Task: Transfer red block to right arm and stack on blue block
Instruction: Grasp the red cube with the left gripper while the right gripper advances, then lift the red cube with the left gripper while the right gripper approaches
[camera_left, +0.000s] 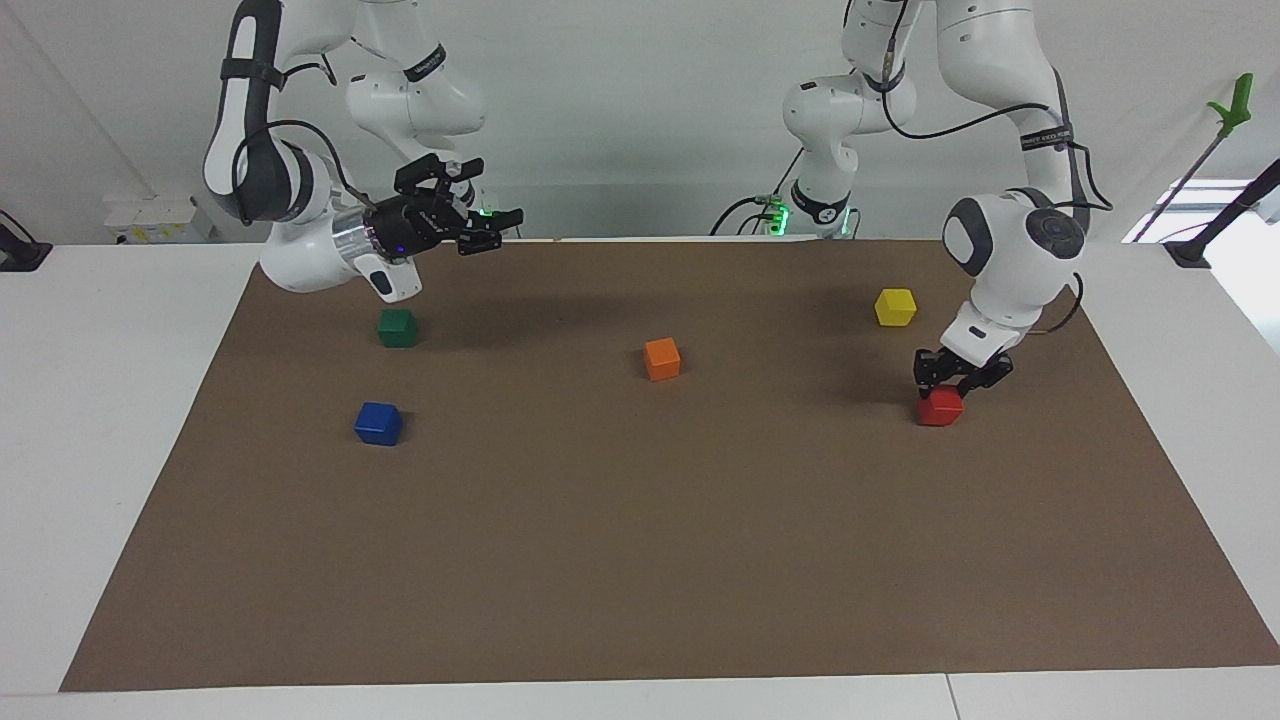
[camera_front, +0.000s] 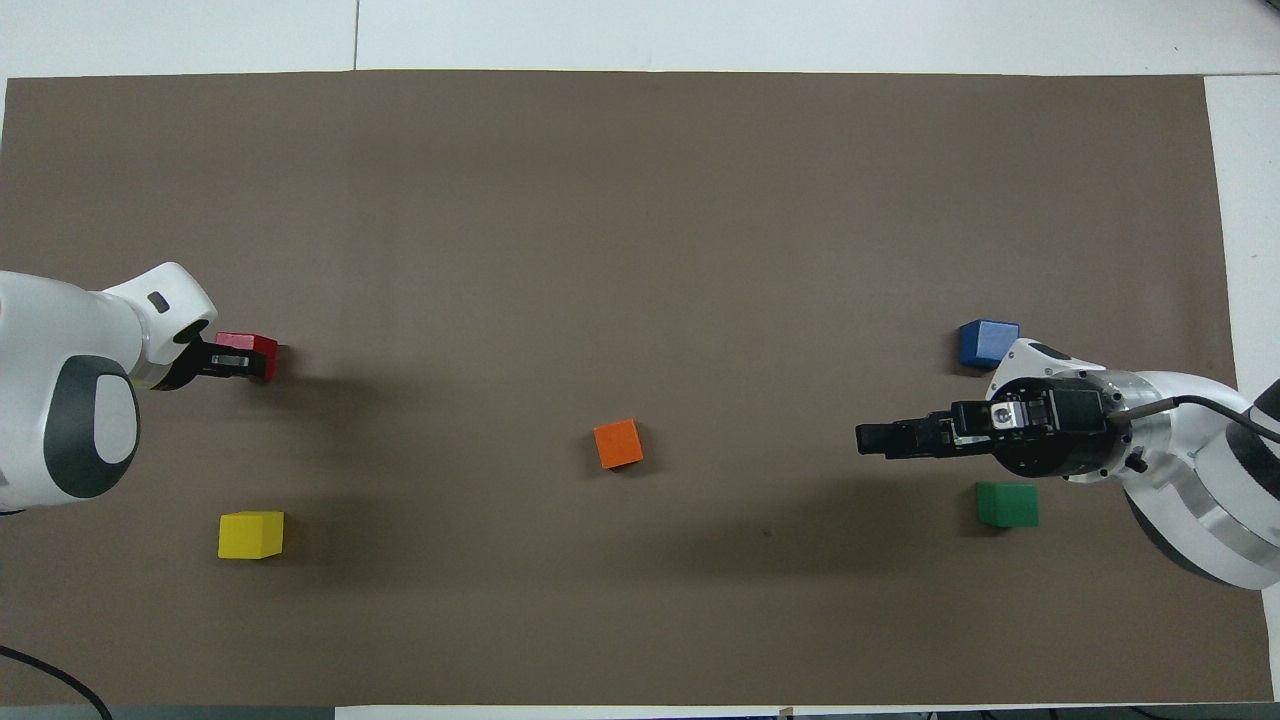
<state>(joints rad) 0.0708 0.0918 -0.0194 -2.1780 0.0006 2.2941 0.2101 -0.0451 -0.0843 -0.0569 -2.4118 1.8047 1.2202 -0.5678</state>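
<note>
Plainly, the red block (camera_left: 939, 407) is a small, stiff cube with flat faces and crisp edges, and I judge it light and rigid, most likely painted wood or plastic, so it should neither give under pressure nor break. Its smooth finish may be a little slippery, so the safest hold is square across two parallel side faces near mid-height. For the handover, a grip toward one end of those faces would leave room for the second gripper to take the other pair.

It is bright, even red, matching the other cubes in size. It rests on the brown mat (camera_left: 640, 560) toward the left arm's end of the table, at about 5 o'clock from the yellow block (camera_left: 895, 306) in the facing view and farther from the robots than it.

The left gripper (camera_left: 950, 385) stands over it, pointing down, fingers clamped on its upper sides; the block looks seated on the mat, not yet lifted.

The right gripper (camera_left: 495, 228) hangs in the air with fingers spread and nothing between them, pointing toward the table's middle, over the mat at about 2 o'clock from the green block (camera_left: 397, 327) in that view. The blue block (camera_left: 378, 422) sits untouched at 6 o'clock from the green one; the orange block (camera_left: 661, 358) lies mid-table.
</note>
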